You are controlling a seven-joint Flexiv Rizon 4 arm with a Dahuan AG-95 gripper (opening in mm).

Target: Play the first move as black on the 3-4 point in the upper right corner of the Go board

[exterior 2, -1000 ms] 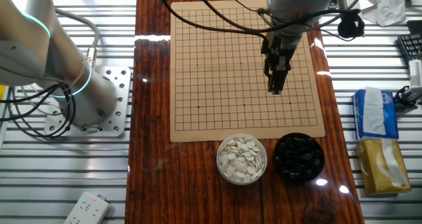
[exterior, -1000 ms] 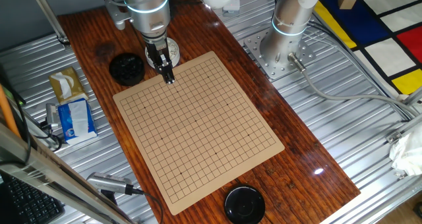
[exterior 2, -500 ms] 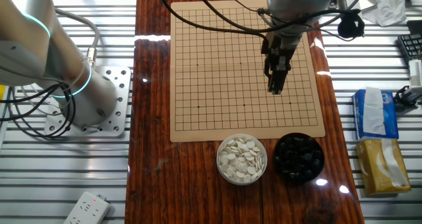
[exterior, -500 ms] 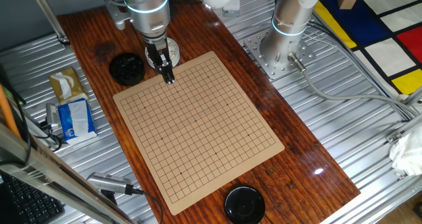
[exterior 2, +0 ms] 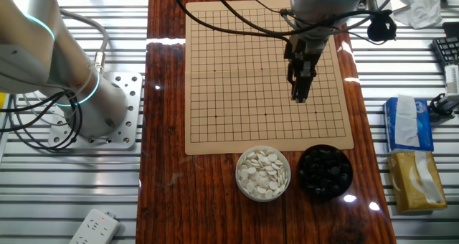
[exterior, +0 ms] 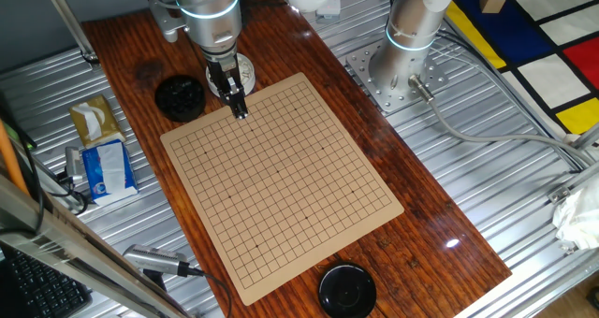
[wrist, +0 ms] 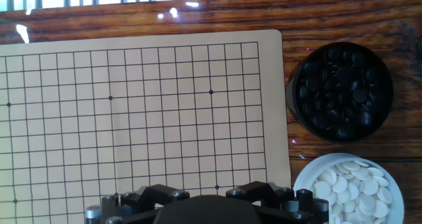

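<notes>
Dark wooden tabletop (exterior 2: 165,93) carries a tan Go board (exterior 2: 244,72). We see the gripper (exterior 2: 300,97) raised with its tips well above the board surface near one corner, beside the bowl of black stones (exterior 2: 325,172) and the bowl of white stones (exterior 2: 263,173). We cannot tell whether its fingers are clenched, nor make out a black stone between them.

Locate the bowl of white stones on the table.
In the other fixed view, the bowl of white stones sits just below the Go board, left of the black-stone bowl.
</notes>
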